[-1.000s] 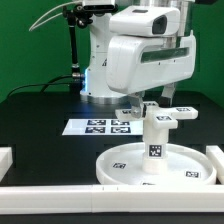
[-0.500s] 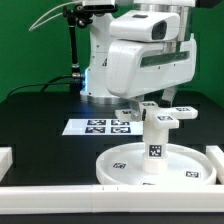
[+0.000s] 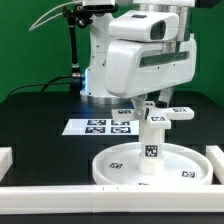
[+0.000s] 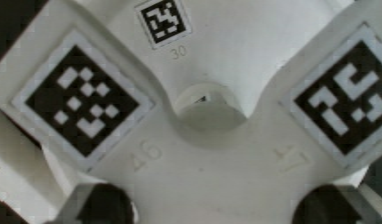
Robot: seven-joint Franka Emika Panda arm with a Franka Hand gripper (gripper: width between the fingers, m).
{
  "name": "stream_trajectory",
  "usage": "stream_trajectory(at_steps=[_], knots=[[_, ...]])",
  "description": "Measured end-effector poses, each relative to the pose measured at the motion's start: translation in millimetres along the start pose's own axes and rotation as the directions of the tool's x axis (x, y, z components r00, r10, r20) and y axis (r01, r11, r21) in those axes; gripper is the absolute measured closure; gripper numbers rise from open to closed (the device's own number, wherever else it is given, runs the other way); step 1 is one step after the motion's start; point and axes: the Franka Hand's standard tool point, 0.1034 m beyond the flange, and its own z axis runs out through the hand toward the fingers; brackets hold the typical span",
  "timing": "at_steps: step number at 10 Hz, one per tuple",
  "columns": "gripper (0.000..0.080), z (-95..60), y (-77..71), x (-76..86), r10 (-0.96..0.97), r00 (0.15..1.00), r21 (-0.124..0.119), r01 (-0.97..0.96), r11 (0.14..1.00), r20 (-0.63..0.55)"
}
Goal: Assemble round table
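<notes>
The robot arm (image 3: pixel 140 55) fills the upper half of the exterior view, its white body leaning forward over a black table (image 3: pixel 40 115). At the table's six o'clock edge lies the round disc (image 3: pixel 155 168), rim up, hemmed by white border blocks (image 3: pixel 60 190) at the front and sides. Behind the disc, toward ten o'clock, the marker board (image 3: pixel 100 126) lies flat.

Judging progress: the leg (image 3: pixel 151 142) stands upright on the centre of the disc, so that joint looks made or at least seated; whether it is screwed fully home cannot be told. The cross base (image 3: pixel 160 111) sits on top of the leg, its tagged arms spreading toward three and nine o'clock. It looks roughly level, but whether it is only resting there or already threaded on is not visible. What seems left is fastening the base onto the leg and releasing it.

The arm points its wrist straight down above the leg, with the gripper (image 3: pixel 150 104) right at the base. In the wrist view the cross base (image 4: pixel 206 110) fills the picture, its centre hub with a small hole between two tagged arms, and two dark fingertips (image 4: pixel 90 203) show at the six o'clock edge, set apart from each other. They appear to straddle one arm of the cross, and the pincer is clamped on it.
</notes>
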Motion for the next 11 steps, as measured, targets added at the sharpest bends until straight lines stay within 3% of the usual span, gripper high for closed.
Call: stream_trajectory(at_steps=[3, 5, 7, 9, 11], knots=[[0.0357, 0.0, -0.1, 0.1, 0.073, 0.997, 0.001, -0.073, 0.997, -0.001], [0.0357, 0.0, -0.8, 0.3, 0.264, 0.964, 0.007, -0.264, 0.964, -0.003], [0.0354, 0.2, -2.5, 0.6, 0.542, 0.841, 0.031, -0.541, 0.84, -0.008], [0.0354, -0.4, -5.1, 3.7, 0.758, 0.652, 0.054, -0.757, 0.651, 0.005], [0.0354, -0.6, -6.6, 5.3, 0.843, 0.538, 0.057, -0.842, 0.536, 0.013]])
